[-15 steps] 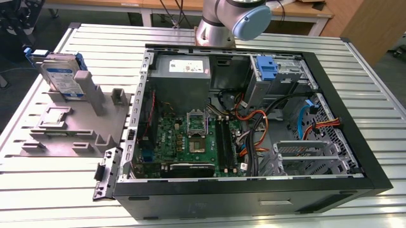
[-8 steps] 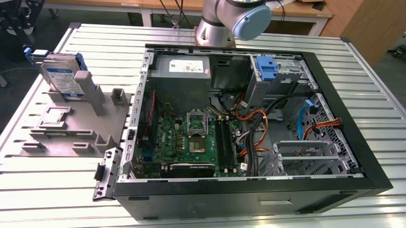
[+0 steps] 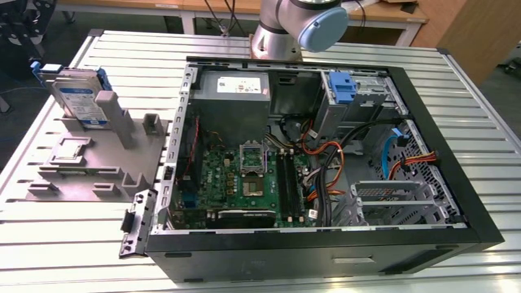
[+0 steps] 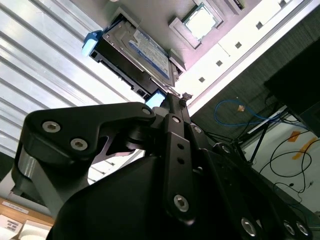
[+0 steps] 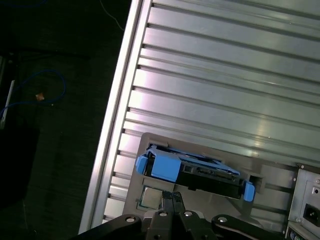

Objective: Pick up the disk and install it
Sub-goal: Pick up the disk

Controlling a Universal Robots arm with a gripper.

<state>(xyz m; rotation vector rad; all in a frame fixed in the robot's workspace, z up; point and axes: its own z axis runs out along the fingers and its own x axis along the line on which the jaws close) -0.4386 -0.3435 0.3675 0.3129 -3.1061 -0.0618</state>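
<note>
On slatted table, disk seemingly upright.

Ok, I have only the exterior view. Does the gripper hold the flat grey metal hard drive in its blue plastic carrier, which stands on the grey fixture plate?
Observer: No. In the first wrist view the gripper is clear of that disk, holding nothing.
Operator: Is it open?
Observer: Shut; its two fingers lie together in the first wrist view.
Operator: What lies near the disk?
Observer: In the second wrist view a square silver chip sits in a recess of the grey fixture plate beside it.
</note>
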